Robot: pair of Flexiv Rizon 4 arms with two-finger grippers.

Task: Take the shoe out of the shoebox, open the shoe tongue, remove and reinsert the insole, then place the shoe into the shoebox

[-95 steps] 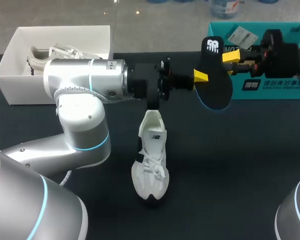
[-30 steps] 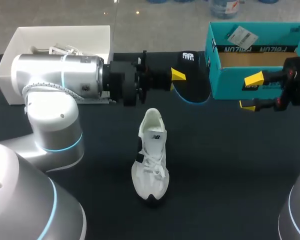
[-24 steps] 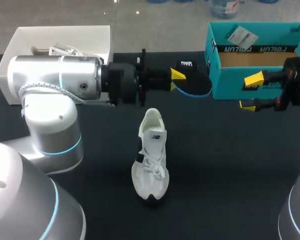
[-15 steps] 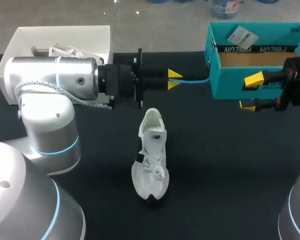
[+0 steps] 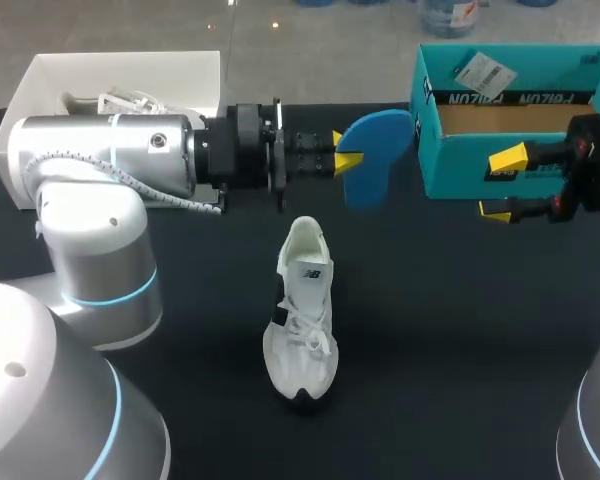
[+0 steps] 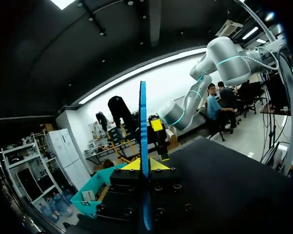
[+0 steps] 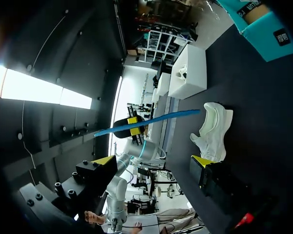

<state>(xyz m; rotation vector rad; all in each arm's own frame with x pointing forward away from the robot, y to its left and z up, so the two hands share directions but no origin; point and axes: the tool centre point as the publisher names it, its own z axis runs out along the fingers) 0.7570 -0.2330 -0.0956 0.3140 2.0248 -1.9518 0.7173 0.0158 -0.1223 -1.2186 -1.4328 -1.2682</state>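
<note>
Where the left gripper clamps the insole, most of it juts ahead of the tips; the shoe lies seemingly below.

The shoe looks like soft white cloth with woven laces, the insole a matt blue foam. The counter is matt black, the shoebox teal cardboard, the left arm glossy silver.

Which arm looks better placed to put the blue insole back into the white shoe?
The left. The left gripper is shut on the insole, just beyond the shoe. The right gripper is open and empty, off by the teal box.
</note>
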